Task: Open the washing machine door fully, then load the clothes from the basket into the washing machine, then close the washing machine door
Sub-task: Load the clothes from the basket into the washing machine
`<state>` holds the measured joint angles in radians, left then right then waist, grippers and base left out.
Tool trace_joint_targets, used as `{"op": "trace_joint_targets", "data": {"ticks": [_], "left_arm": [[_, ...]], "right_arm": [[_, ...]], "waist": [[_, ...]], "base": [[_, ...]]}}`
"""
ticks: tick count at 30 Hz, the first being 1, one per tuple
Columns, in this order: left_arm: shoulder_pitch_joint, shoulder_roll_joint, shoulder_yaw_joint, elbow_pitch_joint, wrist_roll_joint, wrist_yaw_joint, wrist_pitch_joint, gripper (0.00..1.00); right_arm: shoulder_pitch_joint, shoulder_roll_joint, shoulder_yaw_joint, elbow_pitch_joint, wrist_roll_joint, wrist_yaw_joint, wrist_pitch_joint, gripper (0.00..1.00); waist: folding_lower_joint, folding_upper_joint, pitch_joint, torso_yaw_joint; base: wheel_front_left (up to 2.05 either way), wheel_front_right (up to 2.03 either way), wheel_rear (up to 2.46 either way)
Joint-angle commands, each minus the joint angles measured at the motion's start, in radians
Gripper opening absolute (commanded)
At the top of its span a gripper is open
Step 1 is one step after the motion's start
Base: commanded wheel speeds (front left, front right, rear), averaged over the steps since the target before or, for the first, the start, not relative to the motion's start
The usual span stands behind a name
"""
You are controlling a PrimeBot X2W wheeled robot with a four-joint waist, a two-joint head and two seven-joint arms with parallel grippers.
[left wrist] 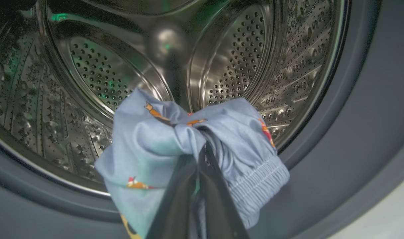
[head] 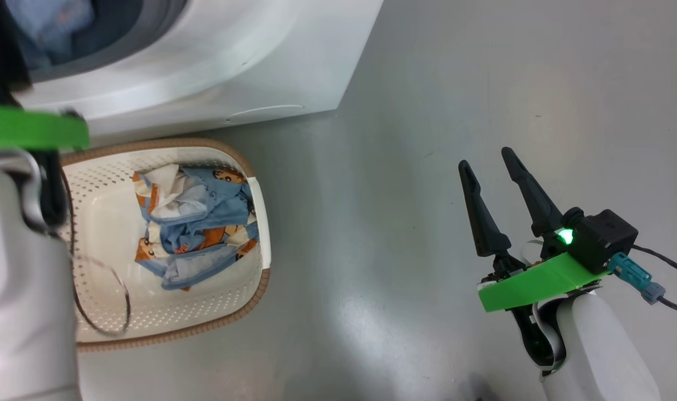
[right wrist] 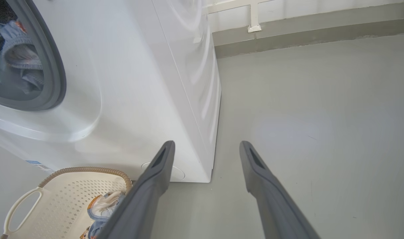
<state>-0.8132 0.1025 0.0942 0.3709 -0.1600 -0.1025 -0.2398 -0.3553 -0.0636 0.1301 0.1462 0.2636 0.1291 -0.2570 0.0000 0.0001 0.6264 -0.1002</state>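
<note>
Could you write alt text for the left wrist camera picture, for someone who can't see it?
The left gripper, shut, pinches a light-blue garment with orange prints at the mouth of a steel perforated washer drum. A blue-grey gasket rings the opening.

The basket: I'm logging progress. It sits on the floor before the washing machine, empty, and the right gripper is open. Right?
Not empty: the head view shows clothes in the basket. It does sit before the washing machine, and the right gripper is open.
</note>
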Motion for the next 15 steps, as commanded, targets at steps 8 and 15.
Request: {"op": "trace_joint_targets", "data": {"ticks": [8, 15], "left_arm": [[-0.192, 0.088, 0.006, 0.073, -0.013, -0.012, 0.067, 0.0], [-0.332, 0.131, -0.01, 0.171, -0.034, -0.019, 0.101, 0.0]], "right_arm": [[0.017, 0.01, 0.026, -0.022, 0.028, 0.002, -0.005, 1.0], [0.01, 0.011, 0.022, -0.032, 0.033, 0.002, -0.005, 1.0]], "waist": [[0.0, -0.0001, 0.033, -0.022], [0.0, -0.0001, 0.086, -0.036]], "base": [[0.0, 0.0, 0.0], [0.0, 0.0, 0.0]]}}
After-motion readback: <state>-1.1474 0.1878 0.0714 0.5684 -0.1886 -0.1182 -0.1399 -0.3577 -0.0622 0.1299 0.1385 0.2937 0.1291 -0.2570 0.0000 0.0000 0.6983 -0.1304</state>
